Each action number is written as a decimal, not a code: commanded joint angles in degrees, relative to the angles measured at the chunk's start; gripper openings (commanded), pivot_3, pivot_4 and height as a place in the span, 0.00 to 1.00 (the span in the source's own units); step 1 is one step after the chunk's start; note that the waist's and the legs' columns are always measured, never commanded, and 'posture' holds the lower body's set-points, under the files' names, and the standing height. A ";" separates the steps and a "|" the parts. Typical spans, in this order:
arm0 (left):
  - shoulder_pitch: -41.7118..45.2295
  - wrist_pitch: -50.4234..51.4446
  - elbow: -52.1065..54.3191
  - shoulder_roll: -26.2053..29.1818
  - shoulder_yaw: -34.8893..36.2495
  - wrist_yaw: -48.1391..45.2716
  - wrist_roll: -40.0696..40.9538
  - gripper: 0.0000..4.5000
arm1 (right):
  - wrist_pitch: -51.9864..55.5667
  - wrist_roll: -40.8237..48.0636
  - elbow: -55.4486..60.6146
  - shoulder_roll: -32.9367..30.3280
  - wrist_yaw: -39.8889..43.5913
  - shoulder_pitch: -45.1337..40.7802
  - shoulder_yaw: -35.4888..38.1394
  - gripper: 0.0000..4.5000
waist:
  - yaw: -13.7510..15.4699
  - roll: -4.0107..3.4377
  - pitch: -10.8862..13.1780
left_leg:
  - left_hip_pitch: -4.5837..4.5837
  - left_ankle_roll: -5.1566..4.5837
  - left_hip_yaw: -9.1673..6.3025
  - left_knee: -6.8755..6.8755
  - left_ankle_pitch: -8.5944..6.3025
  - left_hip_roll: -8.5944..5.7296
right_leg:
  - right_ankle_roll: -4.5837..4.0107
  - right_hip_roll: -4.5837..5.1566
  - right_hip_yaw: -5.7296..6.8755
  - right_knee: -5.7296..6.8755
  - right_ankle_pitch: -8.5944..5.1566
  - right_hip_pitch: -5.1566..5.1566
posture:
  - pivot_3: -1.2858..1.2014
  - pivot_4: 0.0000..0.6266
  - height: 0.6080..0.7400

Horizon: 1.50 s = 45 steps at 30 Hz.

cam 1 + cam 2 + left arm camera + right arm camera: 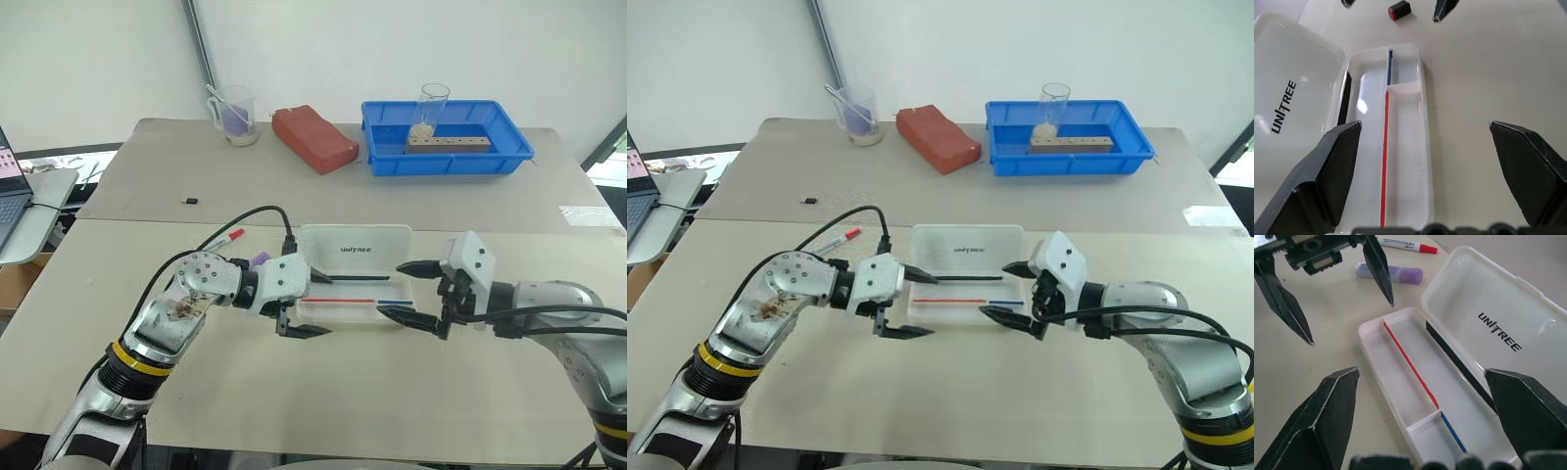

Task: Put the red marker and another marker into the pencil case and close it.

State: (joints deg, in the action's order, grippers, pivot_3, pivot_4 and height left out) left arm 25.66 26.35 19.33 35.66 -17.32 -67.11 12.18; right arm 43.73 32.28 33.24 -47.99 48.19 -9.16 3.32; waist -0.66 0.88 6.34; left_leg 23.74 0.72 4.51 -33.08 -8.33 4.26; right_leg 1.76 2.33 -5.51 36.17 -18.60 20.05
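The pencil case point(345, 309) lies open at the table's middle, its lid point(355, 250) with black "UNITREE" lettering folded back. Its tray point(1415, 382) holds no marker. The red marker point(223, 238) and the pale purple highlighter point(259, 260) lie on the table to the case's left, behind my left arm; both also show in the right wrist view, the marker point(1405, 243) beyond the highlighter point(1391, 272). My left gripper point(321, 305) hangs open over the tray's left end, holding nothing. At the tray's right end, my right gripper point(390, 289) is open and empty.
At the back stand a blue tray point(509, 157) with a glass point(429, 110) and a wooden block, a red brick-shaped block point(313, 139), and a beaker point(235, 114). A small black object point(190, 201) lies back left. A laptop point(12, 191) sits past the left edge.
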 commanded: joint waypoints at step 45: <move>6.68 -8.84 -54.29 2.50 23.49 21.77 -0.85 0.99 | 5.13 4.12 -2.47 11.96 -4.86 -31.69 -9.11 1.00 | 0.07 0.08 -0.09 | 0.02 -0.04 0.01 0.12 0.02 0.10 | -0.19 -0.05 0.13 0.18 0.10 0.21 | 0.52 0.24 1.00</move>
State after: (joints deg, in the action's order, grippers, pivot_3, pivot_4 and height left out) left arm 30.71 18.99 -33.16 37.72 5.47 -43.86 11.05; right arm 48.79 36.21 30.02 -36.21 43.52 -39.75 -6.21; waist -0.59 0.95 6.25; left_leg 23.77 0.68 4.51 -32.95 -8.31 4.37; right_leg 1.57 2.28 -5.38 36.37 -18.50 20.29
